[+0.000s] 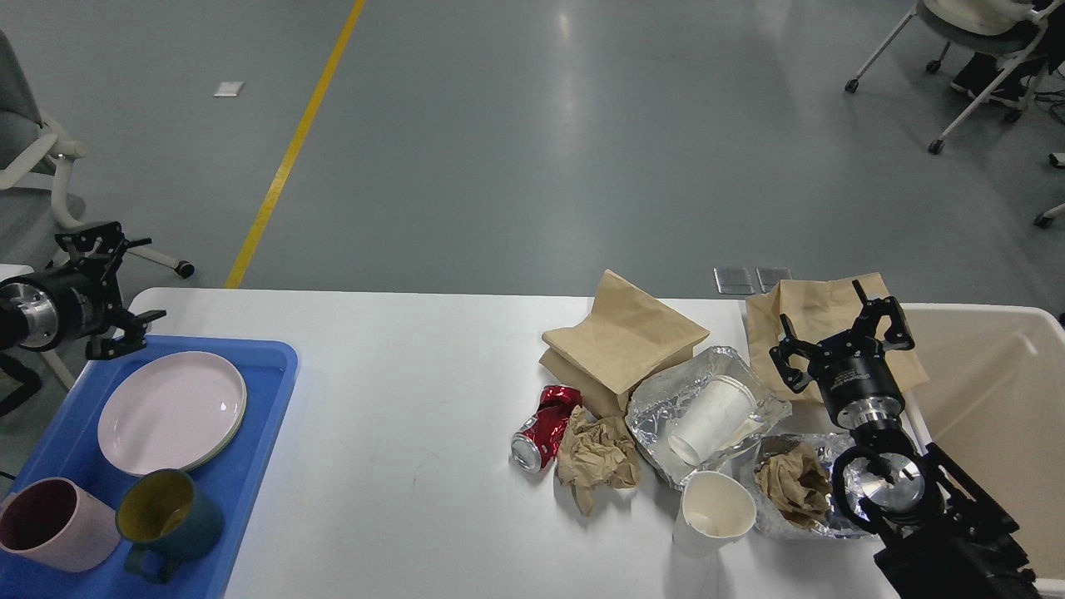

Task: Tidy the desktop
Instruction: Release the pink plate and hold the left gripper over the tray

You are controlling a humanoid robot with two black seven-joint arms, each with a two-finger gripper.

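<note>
The white desktop (399, 374) carries litter on its right half: a crushed red can (545, 426), crumpled brown paper (597, 453), a folded brown bag (624, 341), a second bag (819, 304), a foil tray (657, 412) holding a lying paper cup (714, 416), an upright paper cup (715, 512), and a foil tray (770, 520) with a brown wad. My right gripper (836, 329) hangs open over the second bag, holding nothing. My left gripper (156, 279) is open and empty, raised above the far-left corner of the table.
A blue tray (266, 391) at the left holds a pink plate (170, 409) stacked on a green one, a pink mug (54, 524) and a teal mug (170, 520). A beige bin (990, 399) stands at the table's right end. Chairs stand on the floor beyond.
</note>
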